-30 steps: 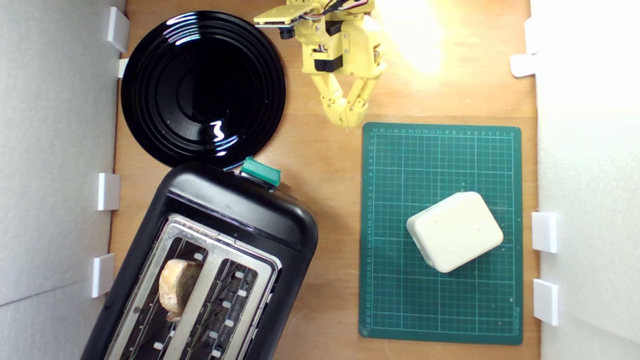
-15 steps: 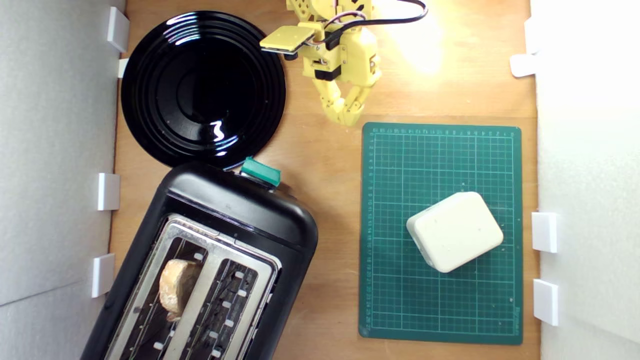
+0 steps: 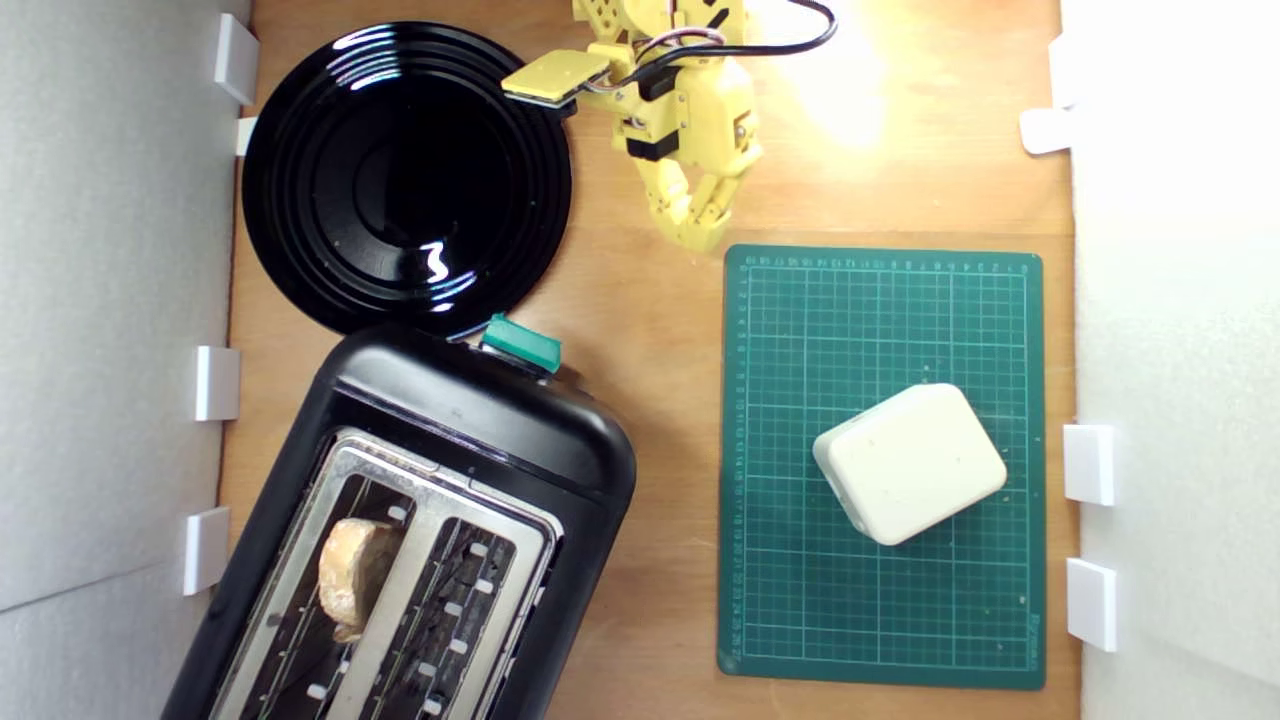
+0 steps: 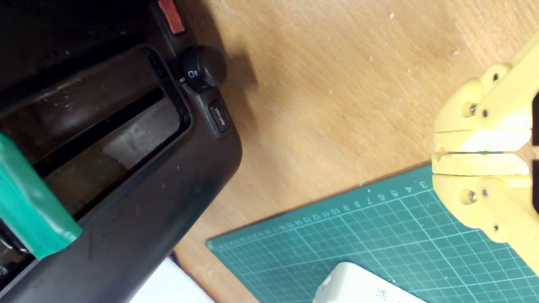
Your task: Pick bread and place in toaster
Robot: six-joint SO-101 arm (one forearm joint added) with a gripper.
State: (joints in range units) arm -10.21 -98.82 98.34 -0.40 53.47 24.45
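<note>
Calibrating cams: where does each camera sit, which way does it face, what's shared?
Exterior view: overhead, looking straight down on the table; shows the yellow arm and gripper, plate, bread in the toaster.
Wrist view: on the wrist, looking past the shut gripper at the tabletop.
Shared: toaster, green mat, cream block, gripper.

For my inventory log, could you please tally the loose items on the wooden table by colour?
Black: 2, the plate and the toaster
Green: 1, the cutting mat
Cream: 1, the block
Tan: 1, the bread
Total: 5
</note>
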